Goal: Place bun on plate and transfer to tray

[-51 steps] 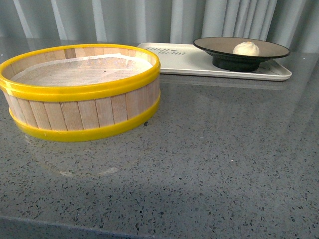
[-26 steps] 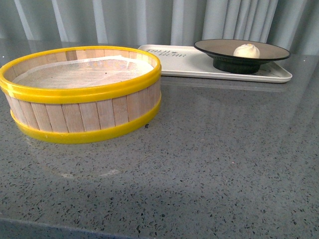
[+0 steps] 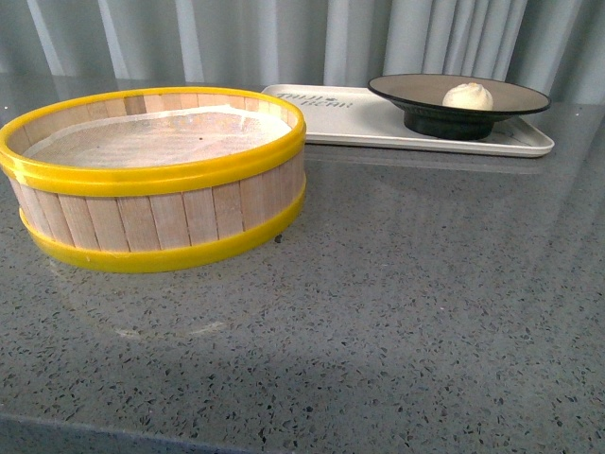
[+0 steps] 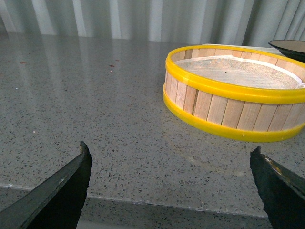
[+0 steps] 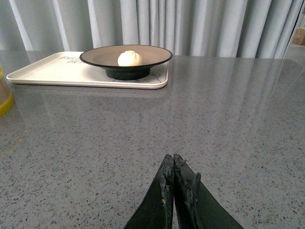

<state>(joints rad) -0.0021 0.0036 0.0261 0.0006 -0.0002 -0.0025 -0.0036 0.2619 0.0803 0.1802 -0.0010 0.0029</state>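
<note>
- Right now, from my front view, I see the bun [image 3: 468, 95] sitting on the plate [image 3: 416, 89], slightly right of the plate's centre, and the plate stands on the right end of the tray [image 3: 364, 121], at the far right of the counter [image 3: 397, 312].
- Neither arm shows in the front view; only the wrist cameras give me the fingers.
- My left wrist view shows the left gripper [image 4: 171, 179] with its two dark fingers [image 4: 64, 191] spread wide apart and nothing between them, low over the near edge of the counter.
- My right wrist view shows the right gripper [image 5: 172, 164] with its fingers [image 5: 162, 200] pressed together tip to tip, holding nothing, above bare counter and well apart from the tray.
- The steamer basket [image 3: 161, 180], wooden slats with yellow rims and a pale liner inside, fills the near left of the front view; the left wrist view shows most of it, while the right wrist view catches only a yellow sliver at its edge.
- The left wrist view shows just a dark slice of the plate's rim and no bun; the right wrist view shows bun, plate and tray together.
- Small dark lettering sits on the tray's left end, but I cannot read it in any view.
- Grey pleated curtains [image 3: 236, 38] hang behind the counter.
</note>
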